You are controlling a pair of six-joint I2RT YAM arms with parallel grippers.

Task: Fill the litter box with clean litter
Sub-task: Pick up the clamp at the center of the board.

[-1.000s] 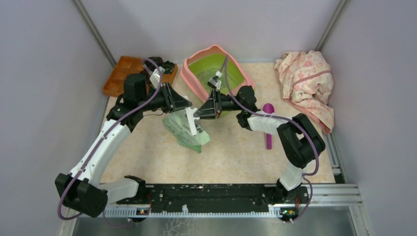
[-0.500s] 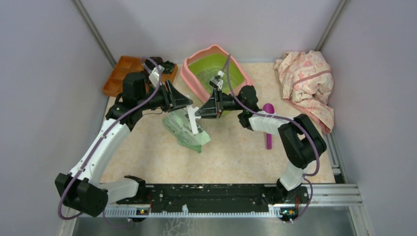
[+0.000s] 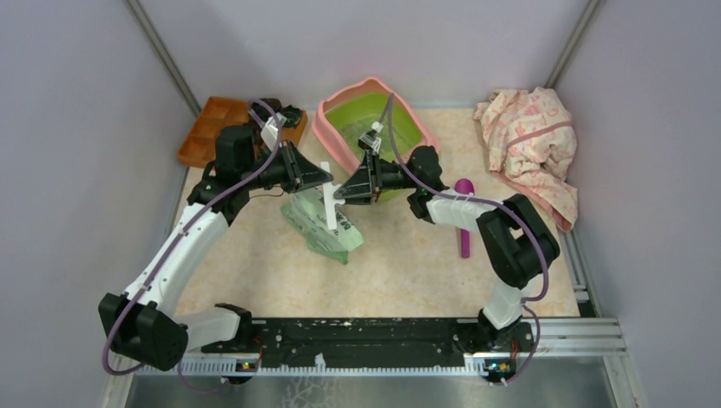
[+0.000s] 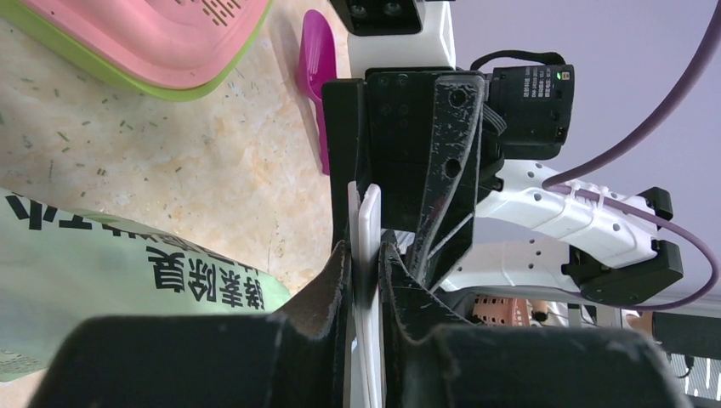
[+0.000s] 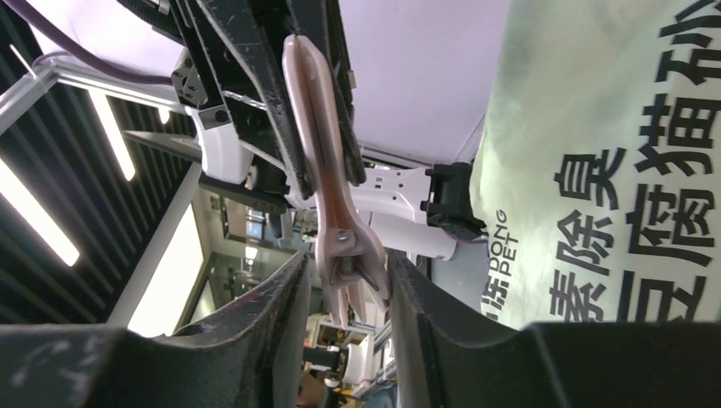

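The litter box point(image 3: 336, 140), a lime green basin with a pink rim, stands at the back centre, and its pink end point(image 4: 161, 34) shows in the left wrist view. A few dark specks of litter point(image 4: 81, 140) lie on the tabletop beside it. Above the pale green litter bag point(image 3: 327, 231), my left gripper point(image 3: 328, 182) is shut on a white bag clip point(image 3: 329, 208), whose flat edge point(image 4: 369, 221) is pinched between the jaws. My right gripper point(image 3: 338, 194) faces it, open, with the clip's sprung handle end point(image 5: 340, 246) between its fingers and a gap on one side.
A purple scoop point(image 3: 463, 217) lies right of centre on the table. A pink patterned cloth point(image 3: 531, 144) is heaped at the back right. An orange-brown compartmented tray point(image 3: 212, 127) sits at the back left. Grey walls close three sides.
The white clip has swung from slanted to nearly upright between the two grippers. The left jaws closed tighter on it. The right jaws have widened slightly.
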